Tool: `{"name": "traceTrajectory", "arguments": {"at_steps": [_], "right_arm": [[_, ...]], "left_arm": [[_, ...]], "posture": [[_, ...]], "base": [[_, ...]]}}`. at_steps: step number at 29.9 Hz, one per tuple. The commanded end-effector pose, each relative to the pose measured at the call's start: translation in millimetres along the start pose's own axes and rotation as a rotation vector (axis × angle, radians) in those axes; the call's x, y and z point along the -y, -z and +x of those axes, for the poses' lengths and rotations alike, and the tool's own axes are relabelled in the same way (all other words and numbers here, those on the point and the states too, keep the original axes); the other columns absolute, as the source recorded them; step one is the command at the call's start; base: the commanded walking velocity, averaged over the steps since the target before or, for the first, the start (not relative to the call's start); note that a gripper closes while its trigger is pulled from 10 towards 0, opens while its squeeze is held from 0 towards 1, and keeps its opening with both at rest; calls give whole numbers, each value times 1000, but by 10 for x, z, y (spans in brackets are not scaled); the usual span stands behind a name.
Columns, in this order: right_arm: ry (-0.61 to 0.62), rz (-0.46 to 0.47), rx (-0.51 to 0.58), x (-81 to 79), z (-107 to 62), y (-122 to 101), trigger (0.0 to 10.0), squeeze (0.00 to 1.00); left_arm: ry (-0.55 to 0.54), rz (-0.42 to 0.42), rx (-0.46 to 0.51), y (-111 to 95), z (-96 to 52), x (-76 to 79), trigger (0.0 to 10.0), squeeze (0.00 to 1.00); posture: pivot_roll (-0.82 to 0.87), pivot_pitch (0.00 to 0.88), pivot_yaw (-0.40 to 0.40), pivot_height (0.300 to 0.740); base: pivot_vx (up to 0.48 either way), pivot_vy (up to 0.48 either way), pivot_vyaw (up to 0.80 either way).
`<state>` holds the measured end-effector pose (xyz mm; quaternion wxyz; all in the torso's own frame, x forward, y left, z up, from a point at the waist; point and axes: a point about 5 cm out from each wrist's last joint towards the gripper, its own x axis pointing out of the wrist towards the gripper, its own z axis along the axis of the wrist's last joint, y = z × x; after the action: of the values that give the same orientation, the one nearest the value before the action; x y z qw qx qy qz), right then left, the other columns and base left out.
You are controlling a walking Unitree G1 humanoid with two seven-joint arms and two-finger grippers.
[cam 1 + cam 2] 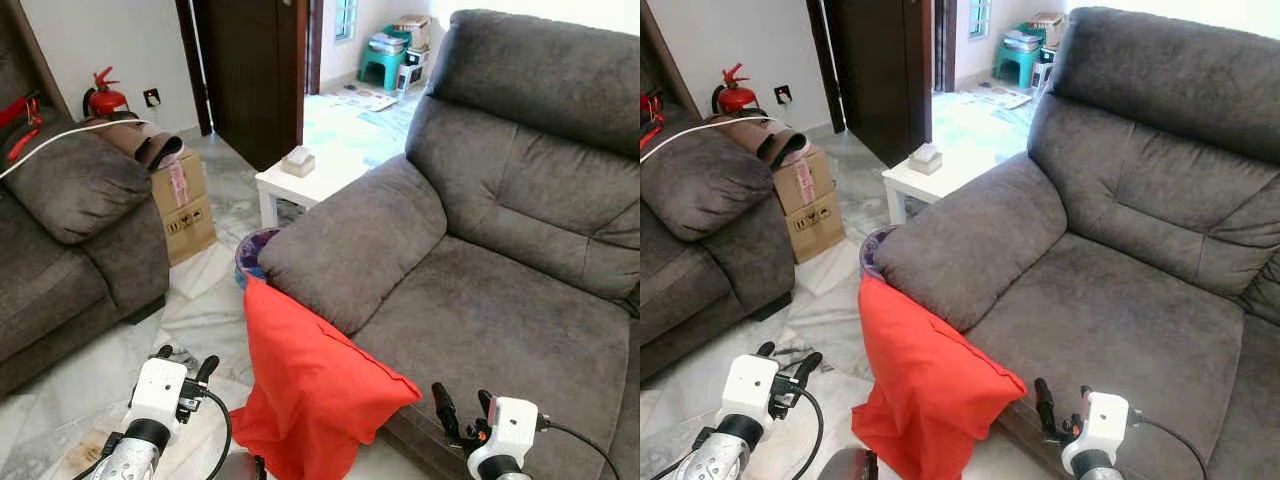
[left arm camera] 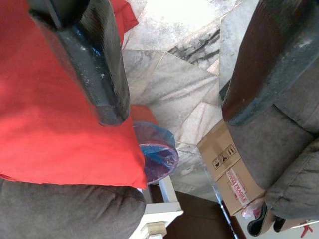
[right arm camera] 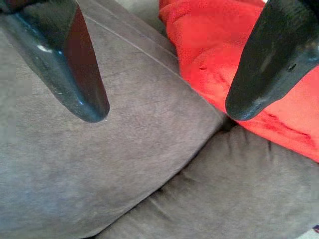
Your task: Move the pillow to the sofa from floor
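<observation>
Pillow [image 1: 305, 385], red, stands on the floor [image 1: 200, 310] leaning against the sofa [image 1: 480, 300] arm, at 12 o'clock between the 2 grippers. Left gripper [image 1: 185, 368] at 9 o'clock and right gripper [image 1: 460, 405] at 3 o'clock both gape, empty. Best to close in from both sides, pinch the upper edges, then lift over the arm.
</observation>
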<state>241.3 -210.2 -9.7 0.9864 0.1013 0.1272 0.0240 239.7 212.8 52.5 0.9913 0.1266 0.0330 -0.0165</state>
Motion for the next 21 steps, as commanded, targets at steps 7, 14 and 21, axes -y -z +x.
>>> {"name": "traceTrajectory", "arguments": {"at_steps": [7, 14, 21], "right_arm": [[-2, -9, 2, -29, -1, 10, 10000, 0], [-1, -28, 9, -31, -3, 5, 10000, 0], [-38, -57, 5, -90, 7, 14, 10000, 0]], "left_arm": [[-5, -29, -9, 8, -7, 3, 10000, 0], [0, -30, -8, -2, 6, 4, 10000, 0], [8, -9, 2, -13, 3, 19, 10000, 0]], "posture": [[123, 84, -5, 635], [123, 82, -7, 635], [121, 85, -9, 635]], "base": [[0, 0, 0], [301, 0, 0], [167, 0, 73]]}}
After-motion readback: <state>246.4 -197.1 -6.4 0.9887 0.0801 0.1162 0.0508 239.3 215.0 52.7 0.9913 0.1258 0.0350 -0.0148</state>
